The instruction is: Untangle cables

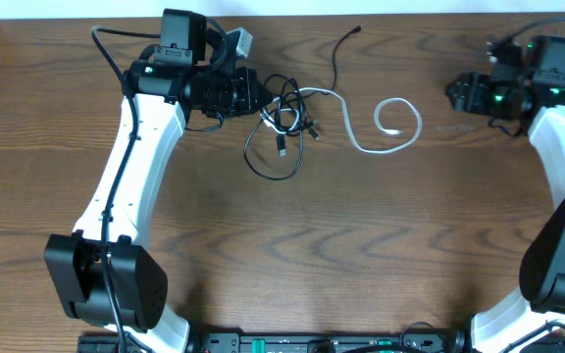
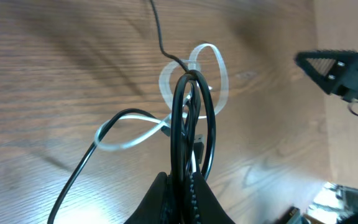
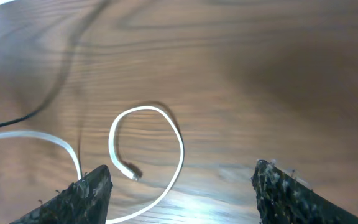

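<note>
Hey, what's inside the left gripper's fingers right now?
The left gripper is shut on loops of the black cable; the white cable runs behind them. The fingers hide whether white is pinched too.

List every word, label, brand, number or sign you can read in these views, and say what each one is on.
No text can be read in any of the three views.
The thin black cable, the thin white cable and the brown wooden table carry no lettering.
The black base rail at the bottom edge of the overhead view shows small green marks, too small to read.
</note>
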You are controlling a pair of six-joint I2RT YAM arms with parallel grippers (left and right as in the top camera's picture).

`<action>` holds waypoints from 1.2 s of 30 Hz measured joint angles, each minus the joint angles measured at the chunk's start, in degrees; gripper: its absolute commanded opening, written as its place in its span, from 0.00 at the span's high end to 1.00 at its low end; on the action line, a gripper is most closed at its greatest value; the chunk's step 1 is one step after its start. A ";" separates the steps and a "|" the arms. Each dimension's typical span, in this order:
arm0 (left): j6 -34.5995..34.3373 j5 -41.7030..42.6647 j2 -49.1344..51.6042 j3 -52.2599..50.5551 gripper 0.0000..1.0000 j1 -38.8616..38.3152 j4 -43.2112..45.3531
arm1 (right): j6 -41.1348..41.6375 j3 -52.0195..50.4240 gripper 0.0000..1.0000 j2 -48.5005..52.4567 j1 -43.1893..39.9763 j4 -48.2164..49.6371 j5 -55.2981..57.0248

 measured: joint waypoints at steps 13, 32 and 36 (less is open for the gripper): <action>-25.20 -6.51 0.00 0.00 0.93 0.00 -1.77 | -7.37 0.00 0.35 -2.01 12.13 2.38 -20.17; -72.08 -18.32 0.00 0.00 0.92 -1.84 -10.58 | -16.02 0.00 0.44 -2.01 33.99 6.64 -13.16; -75.43 -18.29 0.00 0.00 0.92 -1.84 -11.63 | -17.07 0.00 0.46 -2.01 37.35 6.45 -7.58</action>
